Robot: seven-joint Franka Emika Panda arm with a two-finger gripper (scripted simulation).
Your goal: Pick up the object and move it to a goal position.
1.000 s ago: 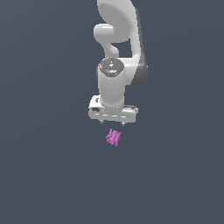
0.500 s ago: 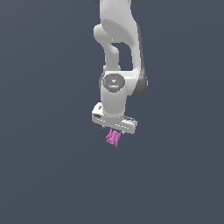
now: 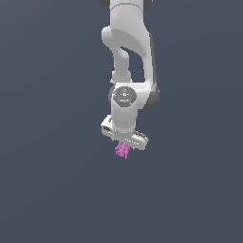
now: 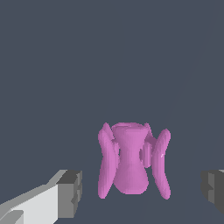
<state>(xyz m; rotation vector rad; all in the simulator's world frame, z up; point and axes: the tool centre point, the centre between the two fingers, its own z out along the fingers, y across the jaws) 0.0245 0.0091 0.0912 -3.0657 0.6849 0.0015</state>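
Magenta-pink object [image 3: 123, 150] sits directly under our white claw [image 3: 124, 142].

In our wrist view, going left to right, we see one dark finger pad [image 4: 70, 193], a clear gap, the pronged object [image 4: 131, 162] standing upright between the pads, another gap, then the second pad [image 4: 213, 191]. Our claw is spread wide and grips nothing; neither pad touches the object.

A plain dark grey-blue floor [image 3: 52, 190] fills both views; the pink object [image 3: 123, 150] sits at 6 o'clock from centre.
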